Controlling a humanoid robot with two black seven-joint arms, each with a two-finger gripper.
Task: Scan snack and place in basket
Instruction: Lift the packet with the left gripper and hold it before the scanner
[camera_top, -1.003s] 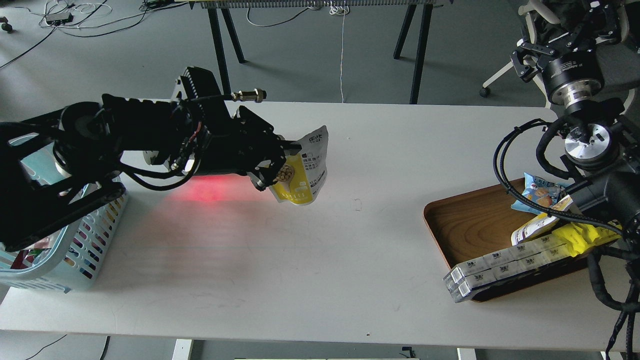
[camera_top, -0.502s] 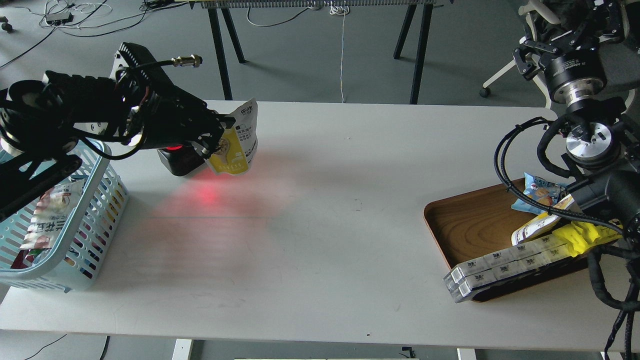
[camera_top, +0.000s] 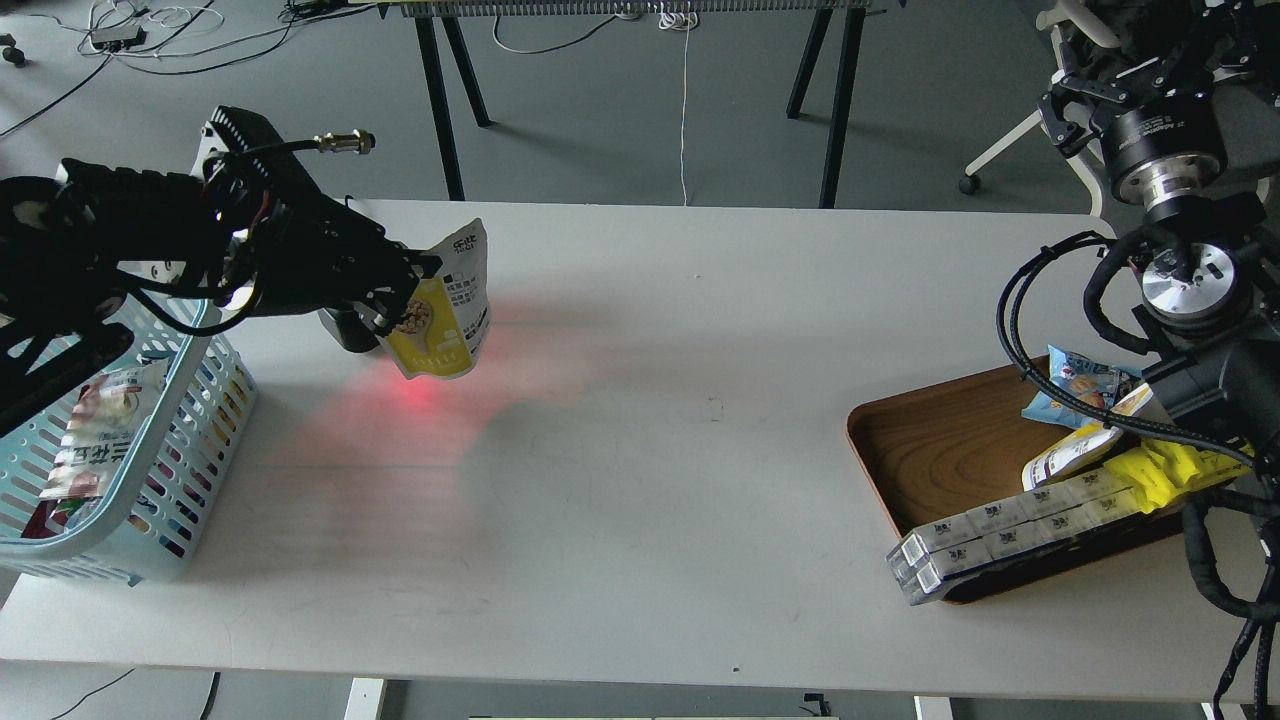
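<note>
The left arm reaches across from the left, its gripper (camera_top: 405, 290) clamped on the yellow-and-white snack pouch (camera_top: 447, 315), hanging above the white table (camera_top: 640, 450) just right of the blue basket (camera_top: 200, 400), beside a black scanner (camera_top: 350, 328).

A single head view looks forward and steeply down over the white table (camera_top: 640, 480), from fairly close above its near edge. Left and right ends fall partly outside; floor and probably table legs (camera_top: 440, 100) lie far.
</note>
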